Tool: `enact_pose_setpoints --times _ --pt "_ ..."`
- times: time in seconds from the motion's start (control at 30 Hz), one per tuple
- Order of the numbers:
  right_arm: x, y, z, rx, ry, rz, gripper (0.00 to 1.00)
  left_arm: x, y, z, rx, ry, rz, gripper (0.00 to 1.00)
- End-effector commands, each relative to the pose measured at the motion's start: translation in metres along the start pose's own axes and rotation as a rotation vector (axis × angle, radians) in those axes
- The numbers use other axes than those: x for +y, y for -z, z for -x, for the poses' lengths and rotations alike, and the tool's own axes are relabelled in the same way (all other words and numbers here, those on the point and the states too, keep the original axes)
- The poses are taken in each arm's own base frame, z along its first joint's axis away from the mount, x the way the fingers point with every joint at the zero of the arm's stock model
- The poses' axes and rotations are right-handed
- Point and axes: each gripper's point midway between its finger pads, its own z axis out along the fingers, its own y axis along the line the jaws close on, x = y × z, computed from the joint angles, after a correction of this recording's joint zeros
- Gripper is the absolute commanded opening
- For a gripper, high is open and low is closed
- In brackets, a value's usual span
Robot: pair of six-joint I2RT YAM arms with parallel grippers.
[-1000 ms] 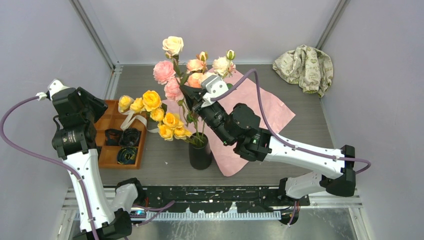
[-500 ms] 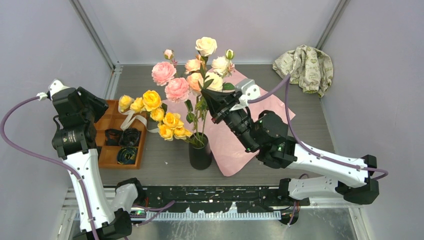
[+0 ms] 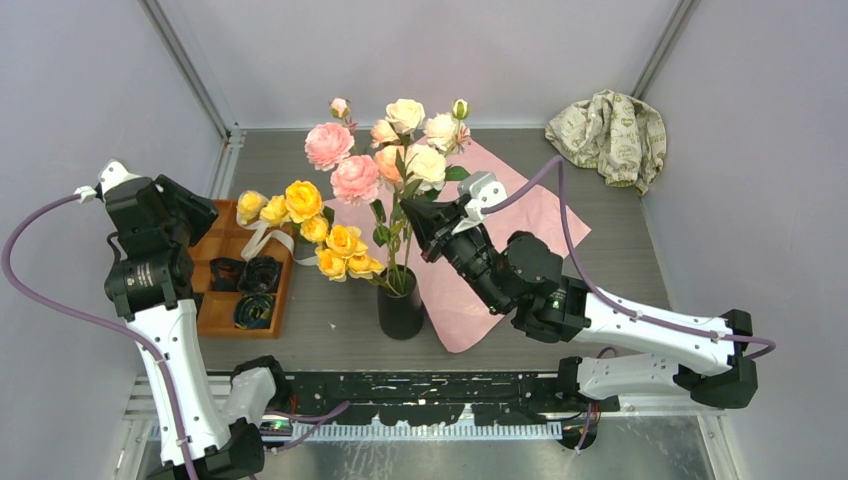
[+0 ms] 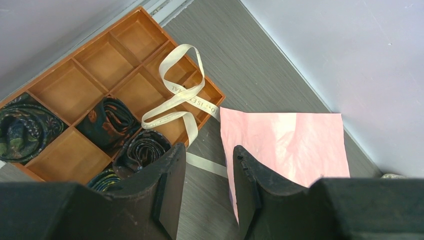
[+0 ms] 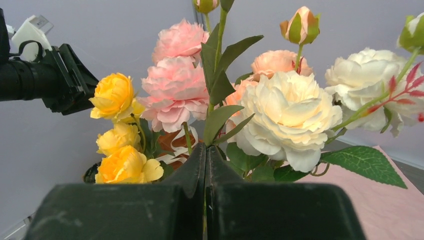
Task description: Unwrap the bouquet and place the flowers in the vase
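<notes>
Settling flowers in vase, centre frame. Right gripper clenched among them, hold on 1 unclear. Left gripper released. Next: unclench, back out gently.

The scene is lit brightly and evenly from above, and only soft, faint shadows are thrown onto the table around the vase. The overhead view is rendered sharply across its width. In the right wrist view the flowers are caught in focus (petal edges are crisp), while the right gripper is shown dark and slightly soft in the foreground. In the left wrist view the left gripper is underexposed, and a pale sheen is carried by the pink paper.
</notes>
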Motion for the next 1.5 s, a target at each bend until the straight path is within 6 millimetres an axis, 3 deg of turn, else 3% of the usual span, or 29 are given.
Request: enact_pose_setpoints --times 0.0,0.6,1.1,1.47 --pt "-0.003 0.005 0.005 -0.017 -0.052 -0.022 0.01 -0.006 0.005 0.008 -0.035 0.01 -0.035 0.41" --pt "-0.002 0.015 -0.053 0.094 0.004 -0.082 0.01 -0.005 0.001 0.003 -0.026 0.016 -0.034 0.41" --pt "0.011 0.03 -0.103 0.187 0.059 -0.104 0.01 -0.004 0.0 0.0 -0.02 0.017 -0.036 0.41" --pt "0.006 0.04 -0.135 0.245 0.103 -0.15 0.01 -0.005 0.0 0.0 -0.019 0.02 -0.042 0.41"
